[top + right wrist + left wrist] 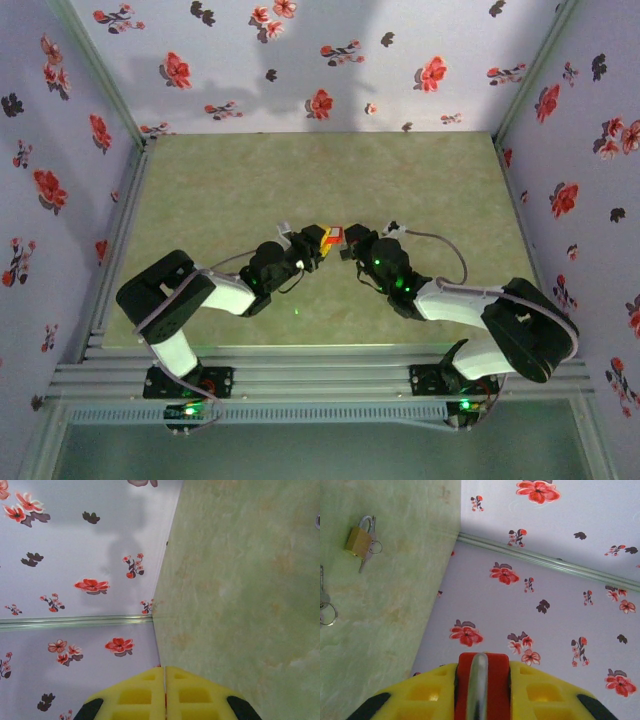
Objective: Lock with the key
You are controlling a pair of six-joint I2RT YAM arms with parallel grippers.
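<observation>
Green marbled tabletop point(300, 180) spreads under both arms, which meet over its near middle. The left claw point(316, 245) pinches a red padlock point(496, 662), its steel shackle point(479, 680) showing between yellow fingers point(420, 692). The right claw point(165, 690), just beside it, is pressed together. A brass padlock point(358, 540) with a ringed key lies on the tabletop, more keys point(324, 605) nearby.

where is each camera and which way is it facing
top external: above and behind the bases, looking down at the table; both arms show, left gripper shut on a red lock, right gripper beside it.
left wrist: on the left arm, looking past its yellow fingers and the lock to the floral wall; a brass padlock lies on the table at left.
right wrist: on the right arm, looking past its shut fingers at table and wall.
shared: top and left wrist both show the red lock.
</observation>
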